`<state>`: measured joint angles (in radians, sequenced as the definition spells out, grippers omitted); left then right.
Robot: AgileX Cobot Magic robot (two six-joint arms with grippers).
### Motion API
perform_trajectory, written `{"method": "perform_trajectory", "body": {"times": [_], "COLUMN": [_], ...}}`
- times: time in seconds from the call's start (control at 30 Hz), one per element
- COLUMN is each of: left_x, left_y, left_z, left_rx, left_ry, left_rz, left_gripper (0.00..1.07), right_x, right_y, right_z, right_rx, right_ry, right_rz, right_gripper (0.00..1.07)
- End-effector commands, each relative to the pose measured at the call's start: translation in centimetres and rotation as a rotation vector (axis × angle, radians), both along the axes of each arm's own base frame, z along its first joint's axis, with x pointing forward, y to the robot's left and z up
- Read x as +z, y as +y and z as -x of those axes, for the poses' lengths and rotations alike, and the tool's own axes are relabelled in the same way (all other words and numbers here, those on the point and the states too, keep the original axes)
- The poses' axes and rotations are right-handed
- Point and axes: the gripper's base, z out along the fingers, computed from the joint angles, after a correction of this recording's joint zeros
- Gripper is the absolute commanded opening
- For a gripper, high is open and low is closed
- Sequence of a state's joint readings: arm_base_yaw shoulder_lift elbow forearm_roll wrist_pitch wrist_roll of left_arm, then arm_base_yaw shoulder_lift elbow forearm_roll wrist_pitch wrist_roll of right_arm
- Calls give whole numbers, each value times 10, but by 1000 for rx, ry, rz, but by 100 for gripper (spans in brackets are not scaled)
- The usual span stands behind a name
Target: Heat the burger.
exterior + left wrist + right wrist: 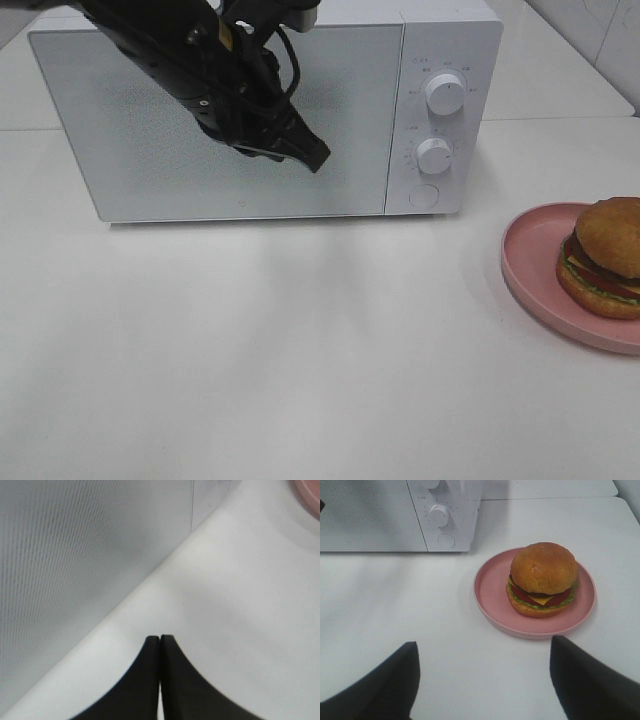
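Burger (543,578) round, glossy, on pink plate (492,587); left jaws together, right apart.

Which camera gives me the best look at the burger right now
The right wrist view: the whole burger sits unobstructed on the pink plate, layers visible. The exterior high view shows it cut off at the frame's right edge. The left wrist view shows only a sliver of the plate, no burger.

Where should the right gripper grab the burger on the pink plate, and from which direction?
Grip the burger across the bun's round sides, coming down from above. It sits upright on the pink plate, whose raised rim would likely block a low sideways approach. The right gripper is already open wide, and a light squeeze seems wise to keep the layers stacked.
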<state>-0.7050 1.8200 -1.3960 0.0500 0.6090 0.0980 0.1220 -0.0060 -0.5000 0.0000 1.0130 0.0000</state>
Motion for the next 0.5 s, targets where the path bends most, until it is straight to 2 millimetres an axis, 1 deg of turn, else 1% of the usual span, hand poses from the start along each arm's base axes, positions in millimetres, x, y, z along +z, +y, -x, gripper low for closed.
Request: {"method": "perform_trajectory", "body": {"times": [0.03,0.13,0.2,0.23,0.3,0.33,0.37,0.4,0.43,0.47,0.5], "left_x": [22,26,39,39,42,42,42,42,42,41,41], "left_y": [16,20,38,38,53,53,59,72,72,79,79], "left_z": [15,18,27,27,27,27,27,25,25,23,23], "left_rx": [3,6,33,33,74,74,90,127,127,149,149], "left_ry": [53,65,116,116,168,168,189,232,232,255,255], "left_rz": [-79,-98,-158,-158,-193,-193,-206,-232,-232,-245,-245], "left_gripper": [0,0,0,0,0,0,0,0,0,0,0], "right_x": [0,0,0,0,0,0,0,0,0,0,0], "right_y": [0,0,0,0,0,0,0,0,0,0,0], "right_z": [3,3,3,3,3,3,3,3,3,3,3], "right_rx": [1,1,1,1,1,1,1,1,1,1,1], "right_ry": [-33,-33,-33,-33,-33,-33,-33,-33,-33,-33,-33], "right_rz": [0,0,0,0,0,0,0,0,0,0,0], "right_gripper": [69,69,69,69,69,69,69,69,69,69,69]}}
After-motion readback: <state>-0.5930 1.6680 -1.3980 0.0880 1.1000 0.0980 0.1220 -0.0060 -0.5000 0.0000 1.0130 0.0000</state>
